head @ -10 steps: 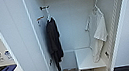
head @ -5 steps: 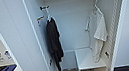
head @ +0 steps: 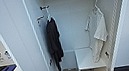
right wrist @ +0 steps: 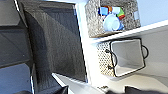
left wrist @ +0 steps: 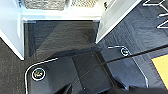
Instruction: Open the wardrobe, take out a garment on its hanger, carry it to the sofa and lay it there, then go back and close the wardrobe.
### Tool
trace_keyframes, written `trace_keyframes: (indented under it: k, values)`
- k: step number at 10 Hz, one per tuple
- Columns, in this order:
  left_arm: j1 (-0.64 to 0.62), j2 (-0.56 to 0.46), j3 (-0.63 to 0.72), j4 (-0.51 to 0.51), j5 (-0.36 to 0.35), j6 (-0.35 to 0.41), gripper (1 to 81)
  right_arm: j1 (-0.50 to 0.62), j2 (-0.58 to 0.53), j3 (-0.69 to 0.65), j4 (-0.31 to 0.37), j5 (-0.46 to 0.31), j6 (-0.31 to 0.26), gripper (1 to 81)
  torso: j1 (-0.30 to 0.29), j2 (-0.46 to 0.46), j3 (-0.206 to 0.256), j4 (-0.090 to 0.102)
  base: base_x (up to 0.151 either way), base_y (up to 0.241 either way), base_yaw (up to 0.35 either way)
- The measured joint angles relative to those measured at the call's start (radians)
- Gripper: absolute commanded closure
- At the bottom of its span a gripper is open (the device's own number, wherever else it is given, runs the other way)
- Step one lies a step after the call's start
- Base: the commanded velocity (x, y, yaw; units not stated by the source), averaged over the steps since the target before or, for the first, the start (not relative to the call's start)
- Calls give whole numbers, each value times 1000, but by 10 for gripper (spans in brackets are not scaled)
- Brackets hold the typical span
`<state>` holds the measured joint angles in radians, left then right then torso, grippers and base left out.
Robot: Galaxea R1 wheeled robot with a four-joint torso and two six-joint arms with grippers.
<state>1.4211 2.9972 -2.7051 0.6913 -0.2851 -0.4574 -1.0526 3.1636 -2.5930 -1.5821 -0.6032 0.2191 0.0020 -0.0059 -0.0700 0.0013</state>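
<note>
Head view: wardrobe (head: 17,33) open; white shirt (head: 97,30) on hanger (head: 97,5), right hook. Black shirt (head: 54,40) left, a mix-up risk. End effector state: right open; left, cannot tell.

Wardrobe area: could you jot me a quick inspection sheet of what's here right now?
Surface: dark carpet floor.
Job's things: wardrobe open; white garment on its hanger, hooked at the right.
Clutter: black shirt hanging at the left; wicker basket of colourful items; empty handled basket.
Grippers: right open; left fingers cannot be made out.
Cables: a thin dark cable by the left wrist.
Surroundings: white shelf inside.
</note>
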Motion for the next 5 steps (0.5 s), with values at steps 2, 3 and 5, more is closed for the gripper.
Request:
trace_keyframes:
  k: [2,3,5]
  values:
    - [0,0,0,0,-2,0,10,25,0,-3,76,-34,45,10,0,0,0,0,0,0,0]
    - [0,1,0,0,-2,0,10,22,5,-26,97,-40,115,10,0,0,0,0,0,0,0]
    - [0,8,0,0,-3,0,10,17,4,-84,115,-45,232,10,0,0,0,0,0,0,0]
